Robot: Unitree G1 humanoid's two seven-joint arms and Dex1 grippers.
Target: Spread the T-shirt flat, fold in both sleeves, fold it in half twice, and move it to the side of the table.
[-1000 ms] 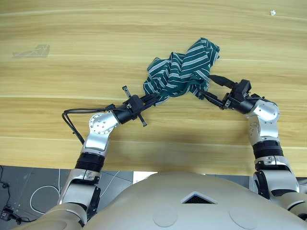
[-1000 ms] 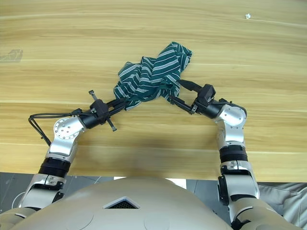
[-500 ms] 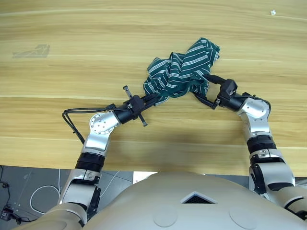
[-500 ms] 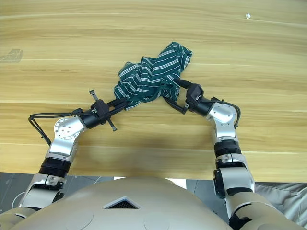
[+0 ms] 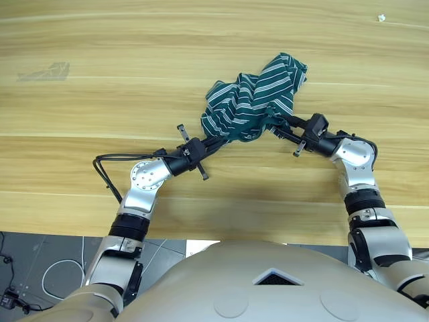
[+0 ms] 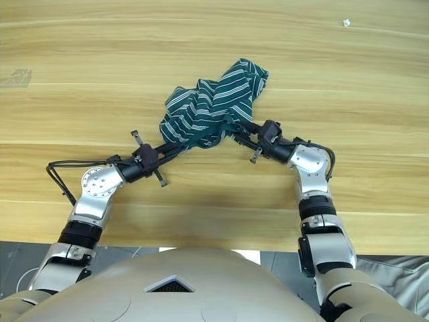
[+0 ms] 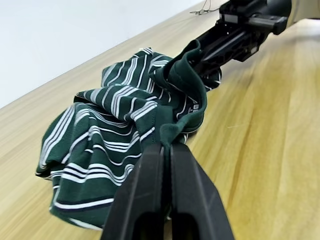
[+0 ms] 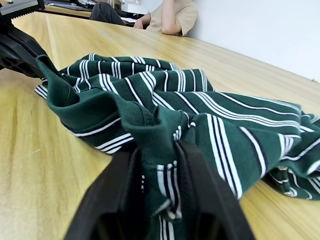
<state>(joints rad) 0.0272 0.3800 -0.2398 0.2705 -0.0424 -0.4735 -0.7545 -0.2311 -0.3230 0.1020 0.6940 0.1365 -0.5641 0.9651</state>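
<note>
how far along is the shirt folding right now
Nothing is finished: the T-shirt lies bunched on the table. In hand: the left gripper and right gripper each pinch its near edge, apparently to spread it. Left: flattening, both sleeves, two half folds, moving it aside.

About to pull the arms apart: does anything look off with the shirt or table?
The T-shirt is a crumpled heap, not flat; the left hand and right hand each pinch its near edge. A small white scrap lies far right on the table.
</note>
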